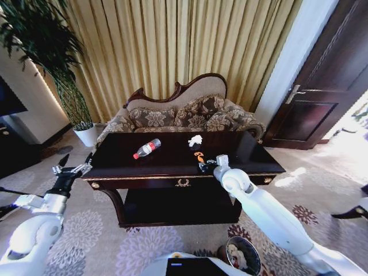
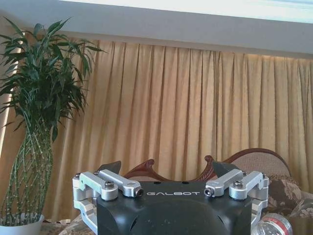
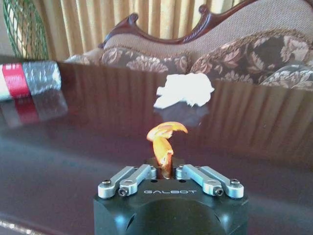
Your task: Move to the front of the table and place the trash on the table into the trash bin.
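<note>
On the dark glossy table (image 1: 241,150) lie a clear bottle (image 1: 147,148) with a red cap and a crumpled white paper (image 1: 195,139). My right gripper (image 1: 203,164) reaches over the table's front edge and is shut on the small orange scrap (image 1: 199,156). In the right wrist view the orange scrap (image 3: 164,142) stands up from between the closed fingers of the right gripper (image 3: 166,171), with the white paper (image 3: 185,90) behind it and the bottle (image 3: 29,78) off to one side. My left gripper (image 1: 75,167) hangs open off the table's left corner. The trash bin (image 1: 241,256) stands on the carpet by my base.
A patterned sofa (image 1: 184,115) stands behind the table. A potted plant in a white pot (image 1: 86,135) is at the back left and a dark door (image 1: 322,80) at the right. The open left gripper (image 2: 166,169) faces the curtain.
</note>
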`<state>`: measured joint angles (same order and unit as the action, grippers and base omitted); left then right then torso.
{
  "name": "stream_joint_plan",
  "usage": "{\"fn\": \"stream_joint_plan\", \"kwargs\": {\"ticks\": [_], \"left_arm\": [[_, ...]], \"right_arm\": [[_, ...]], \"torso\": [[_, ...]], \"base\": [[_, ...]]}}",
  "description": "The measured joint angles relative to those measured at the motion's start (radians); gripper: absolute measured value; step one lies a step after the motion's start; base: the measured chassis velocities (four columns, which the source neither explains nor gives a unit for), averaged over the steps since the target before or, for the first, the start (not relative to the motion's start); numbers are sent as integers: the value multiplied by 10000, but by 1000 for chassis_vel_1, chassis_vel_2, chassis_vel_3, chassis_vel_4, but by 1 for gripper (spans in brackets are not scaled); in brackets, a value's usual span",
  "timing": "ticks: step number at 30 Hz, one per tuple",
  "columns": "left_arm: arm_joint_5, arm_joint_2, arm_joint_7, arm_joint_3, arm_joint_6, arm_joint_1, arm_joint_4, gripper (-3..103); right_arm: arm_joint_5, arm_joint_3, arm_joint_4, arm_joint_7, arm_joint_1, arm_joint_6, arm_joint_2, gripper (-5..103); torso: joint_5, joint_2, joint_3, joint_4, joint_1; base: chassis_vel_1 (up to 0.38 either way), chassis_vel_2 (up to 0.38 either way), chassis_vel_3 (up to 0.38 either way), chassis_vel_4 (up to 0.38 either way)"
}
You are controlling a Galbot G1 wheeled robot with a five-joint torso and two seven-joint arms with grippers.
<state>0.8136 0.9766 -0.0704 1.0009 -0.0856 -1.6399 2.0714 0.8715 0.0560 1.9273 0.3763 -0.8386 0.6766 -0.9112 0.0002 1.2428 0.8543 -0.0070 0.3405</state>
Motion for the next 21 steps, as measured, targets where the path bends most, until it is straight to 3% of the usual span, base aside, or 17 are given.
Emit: {"fn": "stream_joint_plan", "kwargs": {"ticks": [1, 3, 4, 16, 17, 21], "left_arm": [[-4, 0, -1, -6, 0, 5, -19, 100], [-6, 1, -5, -11, 0, 5, -22, 100], [-12, 5, -7, -15, 0, 6, -28, 100], [-19, -10, -23, 46, -14, -60, 16, 100], [-12, -6, -22, 85, -17, -84, 59, 100], [-8, 12, -20, 105, -20, -105, 88, 100]], "right_arm": [[42, 208, 66, -1, -47, -98, -27, 13], [87, 349, 113, -2, -85, -155, -50, 13], [170, 582, 193, -4, -161, -235, -67, 5], [302, 2155, 653, -118, -947, -621, -263, 5], [285, 2467, 653, -93, -1109, -1051, -361, 5], [223, 2713, 661, -20, -1218, -1416, -491, 5]], "torso": [[-1, 0, 0, 0, 0], [-1, 0, 0, 0, 0], [0, 0, 0, 0, 0], [-1, 0, 0, 0, 0], [0, 0, 0, 0, 0], [0, 0, 0, -1, 0]], "base": [[0, 0, 0, 0], [0, 0, 0, 0], [0, 0, 0, 0], [0, 0, 0, 0], [0, 0, 0, 0], [0, 0, 0, 0]]}}
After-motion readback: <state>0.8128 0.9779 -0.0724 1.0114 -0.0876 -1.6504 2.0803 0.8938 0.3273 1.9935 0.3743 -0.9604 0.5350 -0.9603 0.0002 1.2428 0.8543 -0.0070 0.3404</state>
